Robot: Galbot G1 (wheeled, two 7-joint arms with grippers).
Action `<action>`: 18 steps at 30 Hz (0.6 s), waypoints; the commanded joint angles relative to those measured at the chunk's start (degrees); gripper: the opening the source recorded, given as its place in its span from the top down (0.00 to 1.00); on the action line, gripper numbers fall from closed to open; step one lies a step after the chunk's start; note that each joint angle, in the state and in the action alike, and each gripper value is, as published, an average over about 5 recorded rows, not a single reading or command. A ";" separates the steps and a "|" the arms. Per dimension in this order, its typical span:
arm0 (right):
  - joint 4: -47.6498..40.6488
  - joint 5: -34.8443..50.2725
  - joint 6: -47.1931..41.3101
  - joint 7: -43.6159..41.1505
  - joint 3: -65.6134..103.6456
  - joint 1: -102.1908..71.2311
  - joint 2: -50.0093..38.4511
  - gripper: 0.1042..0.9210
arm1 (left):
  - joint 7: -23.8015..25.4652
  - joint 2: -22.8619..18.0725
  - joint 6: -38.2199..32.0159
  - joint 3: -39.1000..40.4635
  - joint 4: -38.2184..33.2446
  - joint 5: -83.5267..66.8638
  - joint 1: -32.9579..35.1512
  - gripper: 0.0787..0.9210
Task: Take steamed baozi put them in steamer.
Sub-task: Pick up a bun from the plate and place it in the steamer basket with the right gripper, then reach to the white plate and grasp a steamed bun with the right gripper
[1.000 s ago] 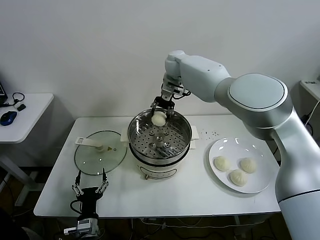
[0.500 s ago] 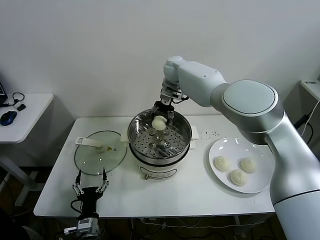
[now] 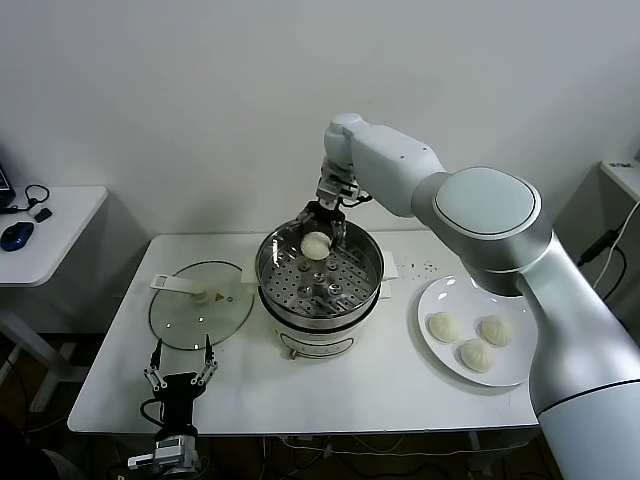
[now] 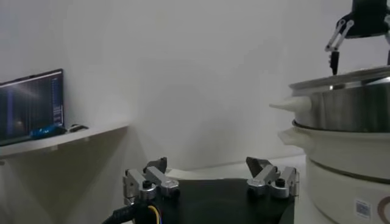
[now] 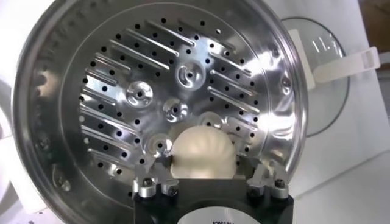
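The steamer [image 3: 372,268] stands mid-table, a shiny pot with a perforated tray [image 5: 183,73]. One steamed baozi [image 3: 316,243] lies at the tray's far side. My right gripper [image 3: 320,230] hangs just over it, open, its fingers spread on either side of the baozi [image 5: 203,152] with small gaps. Three more baozi [image 3: 477,354] sit on the white plate [image 3: 440,290] at the right. My left gripper [image 3: 180,375] is parked open near the table's front left edge, holding nothing [image 4: 210,173].
A flat glass lid [image 3: 200,305] with a white handle lies left of the steamer. A side table with a mouse [image 3: 15,235] stands at far left. The steamer's wall [image 4: 344,106] rises some way to the right of the left gripper.
The right gripper came down a little over the tray's far side, then its fingers spread apart and let go of the baozi, which now rests on the tray. The left arm has not moved.
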 commanded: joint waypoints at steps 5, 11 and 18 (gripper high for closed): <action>-0.36 -1.00 2.81 0.27 1.15 0.63 -0.64 0.12 | 0.03 -2.80 0.11 0.03 -0.31 0.05 0.04 0.12; 2.51 0.62 2.81 -0.19 -0.72 4.65 -3.18 0.12 | 0.08 -2.80 0.38 -0.02 -0.66 0.13 0.14 0.12; 5.87 8.92 2.81 -3.52 -5.08 10.23 -6.65 0.12 | 0.11 -2.80 0.60 0.00 -0.93 0.23 0.33 0.12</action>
